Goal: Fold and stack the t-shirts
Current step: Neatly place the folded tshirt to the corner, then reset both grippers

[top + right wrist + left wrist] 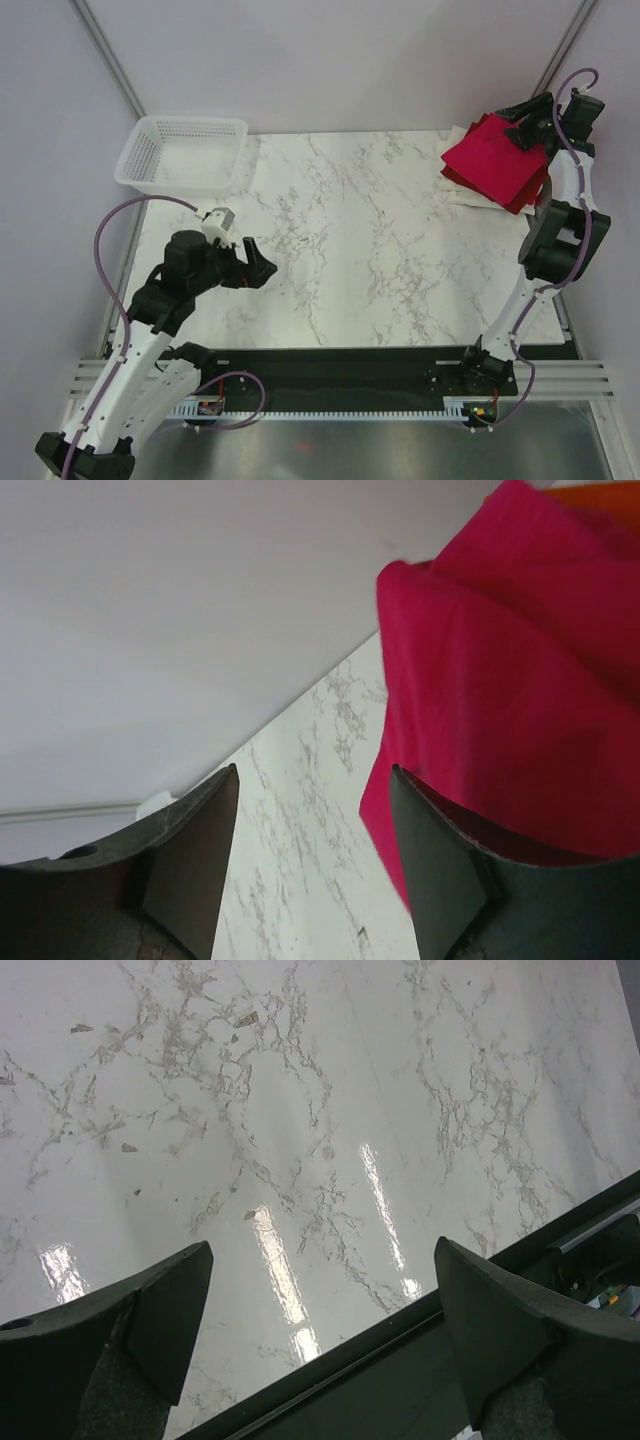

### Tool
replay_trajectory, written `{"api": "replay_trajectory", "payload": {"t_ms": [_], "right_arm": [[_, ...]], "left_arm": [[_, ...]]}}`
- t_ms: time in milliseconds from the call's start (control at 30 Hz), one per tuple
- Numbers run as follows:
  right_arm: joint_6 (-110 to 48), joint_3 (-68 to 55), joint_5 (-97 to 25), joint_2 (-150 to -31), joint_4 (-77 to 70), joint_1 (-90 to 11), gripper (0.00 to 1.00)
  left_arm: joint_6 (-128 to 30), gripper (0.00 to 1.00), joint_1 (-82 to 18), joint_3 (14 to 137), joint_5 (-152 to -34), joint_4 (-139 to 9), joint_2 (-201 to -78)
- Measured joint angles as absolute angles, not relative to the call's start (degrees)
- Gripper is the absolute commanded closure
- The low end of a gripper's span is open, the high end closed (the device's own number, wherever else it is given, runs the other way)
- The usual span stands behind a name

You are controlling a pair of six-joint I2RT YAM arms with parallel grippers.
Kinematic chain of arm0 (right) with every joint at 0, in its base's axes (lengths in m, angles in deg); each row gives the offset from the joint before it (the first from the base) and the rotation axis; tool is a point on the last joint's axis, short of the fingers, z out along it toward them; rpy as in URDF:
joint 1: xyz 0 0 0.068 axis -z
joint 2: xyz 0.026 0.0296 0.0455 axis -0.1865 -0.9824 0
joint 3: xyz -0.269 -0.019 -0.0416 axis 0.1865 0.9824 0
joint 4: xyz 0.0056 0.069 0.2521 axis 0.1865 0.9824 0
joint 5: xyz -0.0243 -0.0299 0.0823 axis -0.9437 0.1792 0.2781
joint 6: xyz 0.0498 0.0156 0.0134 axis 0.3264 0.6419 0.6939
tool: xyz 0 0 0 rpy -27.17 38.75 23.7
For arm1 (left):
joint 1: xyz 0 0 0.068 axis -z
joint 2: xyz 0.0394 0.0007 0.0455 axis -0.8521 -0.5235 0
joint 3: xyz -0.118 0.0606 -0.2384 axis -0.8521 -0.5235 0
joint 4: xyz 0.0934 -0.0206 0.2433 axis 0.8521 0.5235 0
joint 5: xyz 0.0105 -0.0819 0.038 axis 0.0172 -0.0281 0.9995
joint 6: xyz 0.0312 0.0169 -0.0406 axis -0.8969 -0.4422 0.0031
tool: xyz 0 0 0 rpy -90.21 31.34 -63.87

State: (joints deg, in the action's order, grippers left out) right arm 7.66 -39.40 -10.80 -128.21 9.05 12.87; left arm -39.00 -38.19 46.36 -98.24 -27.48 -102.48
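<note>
Mostly flat crimson t-shirt [490, 160]; glossy marble table [350, 230].

Here's your count. One bright crimson shirt [490, 155]. One darker red shirt [530, 192]. There's white cloth [468, 200] too, but you can't tell how many pieces. One mesh basket [180, 155]. One marble table [350, 250]. And two arms, the left arm [150, 310] and the right arm [555, 250].

Top camera overlooks the whole marble table [350, 230]; wrist cameras sit close above it, left facing its near edge, right facing the crimson t-shirt [520, 680]
</note>
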Motion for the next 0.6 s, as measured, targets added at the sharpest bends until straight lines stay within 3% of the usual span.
{"api": "replay_trajectory", "payload": {"t_ms": [600], "right_arm": [[8.53, -53.26, -5.18, -148.86, -4.06, 16.78, 0.22]], "left_arm": [[-39.00, 0.00, -38.19, 46.32, -98.04, -27.46, -107.94]]}}
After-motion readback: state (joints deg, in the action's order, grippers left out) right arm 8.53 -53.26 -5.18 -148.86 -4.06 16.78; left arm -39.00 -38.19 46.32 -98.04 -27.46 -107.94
